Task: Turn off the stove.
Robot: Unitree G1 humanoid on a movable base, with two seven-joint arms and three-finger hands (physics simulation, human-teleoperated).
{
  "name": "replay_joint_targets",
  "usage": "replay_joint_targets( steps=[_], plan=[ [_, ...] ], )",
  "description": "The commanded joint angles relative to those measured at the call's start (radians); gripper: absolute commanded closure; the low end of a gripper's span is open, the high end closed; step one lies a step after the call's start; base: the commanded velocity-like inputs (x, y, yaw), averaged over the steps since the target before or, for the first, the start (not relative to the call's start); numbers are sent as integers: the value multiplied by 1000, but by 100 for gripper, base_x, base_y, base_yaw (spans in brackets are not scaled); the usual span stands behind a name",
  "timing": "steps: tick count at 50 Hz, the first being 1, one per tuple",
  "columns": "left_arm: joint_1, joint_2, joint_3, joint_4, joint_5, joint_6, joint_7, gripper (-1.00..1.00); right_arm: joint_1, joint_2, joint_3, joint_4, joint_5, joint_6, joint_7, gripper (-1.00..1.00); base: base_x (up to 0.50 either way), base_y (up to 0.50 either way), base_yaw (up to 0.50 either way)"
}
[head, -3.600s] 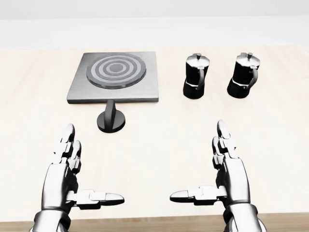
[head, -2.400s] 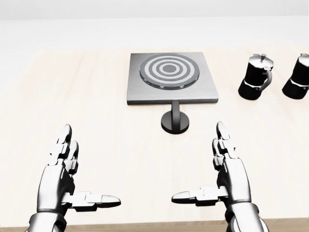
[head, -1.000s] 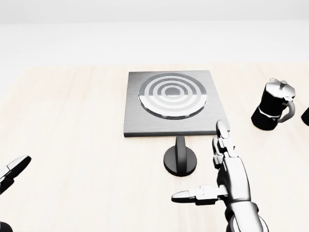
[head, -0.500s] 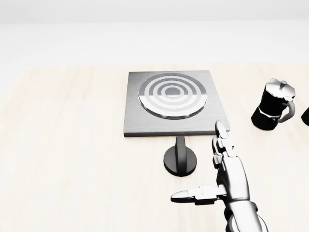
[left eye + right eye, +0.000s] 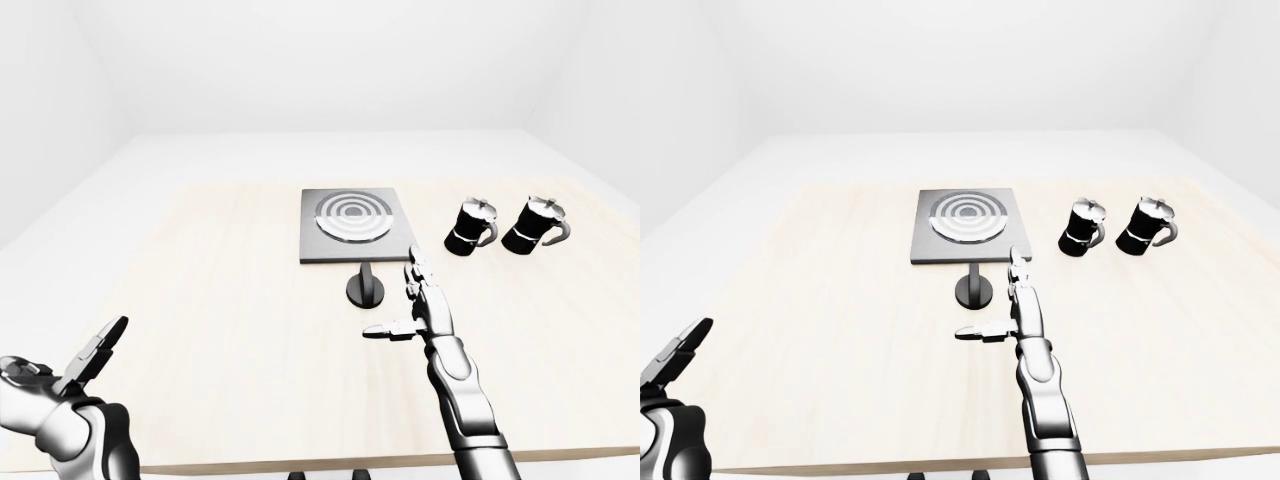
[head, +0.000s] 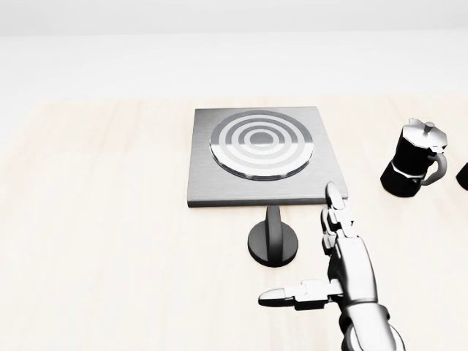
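Observation:
A grey square stove [image 6: 219, 186] with a ringed round burner [image 6: 261, 143] lies on the pale wooden table [image 6: 110, 241]. Its black round knob [image 6: 273, 243], with an upright handle bar, stands just below the stove's lower edge in the head view. My right hand [image 6: 311, 252] hovers open to the right of the knob, fingers straight, thumb stretched left below the knob, touching nothing. My left hand [image 5: 85, 360] is open at the lower left of the left-eye view, far from the stove and out of the head view.
Two black moka pots [image 5: 470, 226] [image 5: 532, 223] stand on the table to the right of the stove. In the head view only one pot [image 6: 413, 159] shows whole. White floor and walls surround the table.
Early on the camera shifted and closed in on the stove. Later my left hand dropped out of the head view's lower left. The right hand has barely moved.

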Motion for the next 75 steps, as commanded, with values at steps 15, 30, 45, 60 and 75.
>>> replay_joint_targets(
  steps=[15, 30, 45, 60, 75],
  plan=[
    [-7, 5, 1, 15, -17, -1, 0, -100, -7, 0, 7, 21, 2, 0, 16, -100, 0, 0, 0],
    [-3, 3, 1, 11, -13, -17, 0, -100, -9, 1, 8, 16, -1, 13, 20, -100, 0, 0, 0],
    [-3, 1, -3, 30, 2, -17, 0, -100, -1, -20, -43, 21, 11, -36, 2, -100, 0, 0, 0],
    [-4, 3, -12, 50, 4, -17, 0, -100, -19, -15, -36, 109, 27, -85, -4, -100, 0, 0, 0],
    [-5, 5, -11, 51, 0, -17, 0, -100, -22, -8, -22, 156, 37, -115, 2, -100, 0, 0, 0]
  ],
)
